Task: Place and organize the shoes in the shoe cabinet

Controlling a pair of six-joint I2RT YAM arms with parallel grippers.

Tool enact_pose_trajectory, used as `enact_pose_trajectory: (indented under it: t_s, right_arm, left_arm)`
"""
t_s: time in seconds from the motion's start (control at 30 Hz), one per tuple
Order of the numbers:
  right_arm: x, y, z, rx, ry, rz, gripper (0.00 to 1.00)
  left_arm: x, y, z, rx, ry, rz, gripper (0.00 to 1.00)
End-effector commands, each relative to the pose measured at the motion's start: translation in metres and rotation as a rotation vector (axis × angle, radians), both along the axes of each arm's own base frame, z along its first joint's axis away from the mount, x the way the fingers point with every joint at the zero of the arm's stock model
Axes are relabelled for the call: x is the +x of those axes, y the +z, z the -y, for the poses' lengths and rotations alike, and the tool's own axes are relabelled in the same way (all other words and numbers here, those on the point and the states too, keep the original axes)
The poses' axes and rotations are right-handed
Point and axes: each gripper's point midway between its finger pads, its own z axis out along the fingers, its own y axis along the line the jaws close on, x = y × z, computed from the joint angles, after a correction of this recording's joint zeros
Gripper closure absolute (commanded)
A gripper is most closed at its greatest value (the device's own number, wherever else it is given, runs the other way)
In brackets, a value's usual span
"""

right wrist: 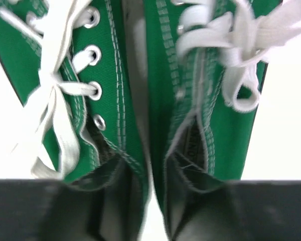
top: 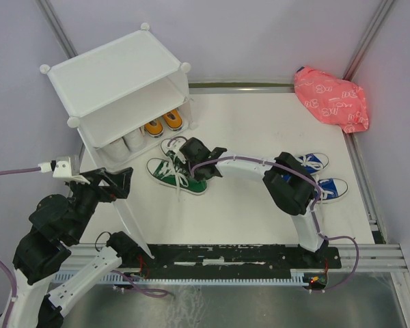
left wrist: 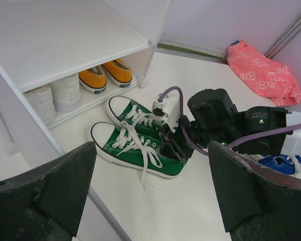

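Observation:
The green shoes [top: 176,175] lie side by side on the table in front of the shoe cabinet [top: 116,72]. My right gripper [top: 195,156] is at their heels, one finger inside each shoe opening, shut on the two inner walls [right wrist: 153,211]. The green shoes [right wrist: 125,75] fill the right wrist view and also show in the left wrist view [left wrist: 135,145]. The orange shoes [top: 164,123] and white shoes [top: 126,143] stand on the cabinet's bottom level. The blue shoes [top: 321,175] lie to the right. My left gripper [top: 116,184] is open and empty by the cabinet's front corner [left wrist: 150,201].
A pink patterned bag [top: 331,99] lies at the back right corner. The cabinet's upper shelf [left wrist: 55,35] holds nothing. Metal rails edge the table at back and right. The right arm's purple cable arches above the blue shoes.

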Motion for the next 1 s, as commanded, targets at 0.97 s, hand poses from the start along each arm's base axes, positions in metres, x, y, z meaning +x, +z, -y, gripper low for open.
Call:
enact_pose_trajectory:
  t_s: [0.97]
  right_arm:
    - [0.036, 0.264, -0.032, 0.248, 0.017, 0.222, 0.98]
  left_arm:
    - [-0.009, -0.026, -0.008, 0.056, 0.013, -0.097, 0.01]
